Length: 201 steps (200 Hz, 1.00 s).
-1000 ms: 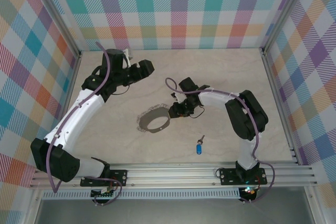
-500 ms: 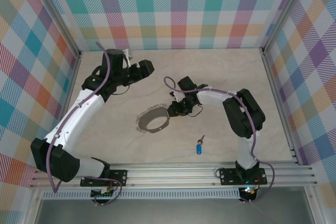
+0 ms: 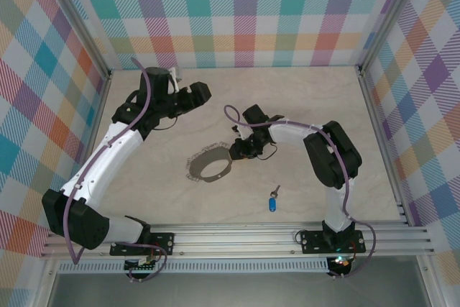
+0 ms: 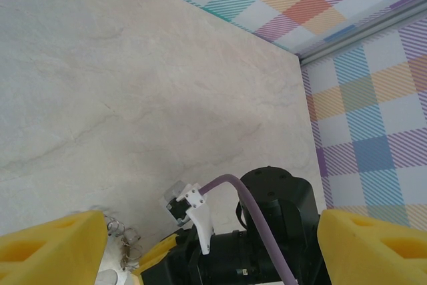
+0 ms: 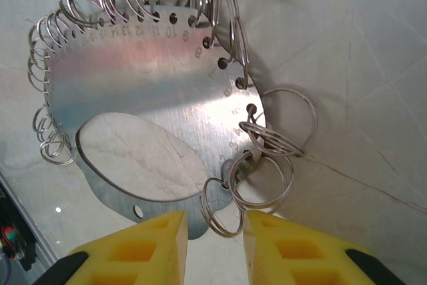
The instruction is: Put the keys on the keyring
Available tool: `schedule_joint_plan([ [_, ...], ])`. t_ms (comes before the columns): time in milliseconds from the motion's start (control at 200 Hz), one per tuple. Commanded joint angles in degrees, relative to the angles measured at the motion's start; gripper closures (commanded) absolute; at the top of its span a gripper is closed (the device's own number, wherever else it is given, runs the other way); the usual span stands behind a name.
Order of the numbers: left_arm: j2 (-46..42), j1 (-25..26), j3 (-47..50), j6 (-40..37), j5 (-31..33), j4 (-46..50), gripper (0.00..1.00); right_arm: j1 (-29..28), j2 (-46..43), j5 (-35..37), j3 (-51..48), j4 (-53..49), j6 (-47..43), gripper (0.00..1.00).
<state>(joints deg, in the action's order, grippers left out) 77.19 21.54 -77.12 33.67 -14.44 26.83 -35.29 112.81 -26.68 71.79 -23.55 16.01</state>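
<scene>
Since a second earlier, the right gripper (image 3: 234, 152) had edged left to the keyring's (image 3: 210, 167) 2 o'clock rim, narrowing around its small loops (image 5: 270, 141); whether it pinched one, I could not tell. The left gripper (image 3: 203, 92) hung wide open, empty, at 12 o'clock. The key (image 3: 273, 202) lay at the ring's 4 o'clock.

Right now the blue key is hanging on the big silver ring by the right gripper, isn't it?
No. The blue key lies loose on the table, apart from the silver ring. The ring is by the right gripper, as the top view shows.
</scene>
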Motion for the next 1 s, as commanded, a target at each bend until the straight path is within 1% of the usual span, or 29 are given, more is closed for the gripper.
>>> schedule_joint_plan([
  [0,0.0,-0.3,0.5,0.6,-0.1,-1.0,0.17,-0.2,1.5,-1.4,2.0,-0.3,-0.5,0.74],
  [320,-0.2,-0.3,0.8,0.8,-0.1,-1.2,0.17,-0.3,1.8,-1.2,1.8,-0.7,-0.9,0.76],
  [515,-0.2,-0.3,0.9,0.8,-0.1,-1.3,0.17,-0.3,1.9,-1.1,1.7,-1.0,-1.2,0.81],
  [615,-0.1,-0.3,0.9,0.8,0.0,-1.3,0.17,-0.3,2.0,-1.1,1.9,-1.2,-1.2,0.85],
  [785,-0.2,-0.3,1.1,0.8,0.0,-1.4,0.17,-0.3,2.1,-0.9,2.0,-1.5,-1.4,0.87],
  [835,-0.3,-0.3,1.1,0.8,0.0,-1.4,0.17,-0.3,2.1,-0.8,2.0,-1.5,-1.5,0.85],
  [925,-0.2,-0.3,1.2,0.7,-0.1,-1.4,0.17,-0.3,2.2,-0.3,1.8,-1.7,-1.5,0.73],
  [1000,-0.2,-0.3,1.2,0.7,-0.1,-1.4,0.16,-0.3,2.0,-0.1,1.6,-2.0,-1.6,0.71],
])
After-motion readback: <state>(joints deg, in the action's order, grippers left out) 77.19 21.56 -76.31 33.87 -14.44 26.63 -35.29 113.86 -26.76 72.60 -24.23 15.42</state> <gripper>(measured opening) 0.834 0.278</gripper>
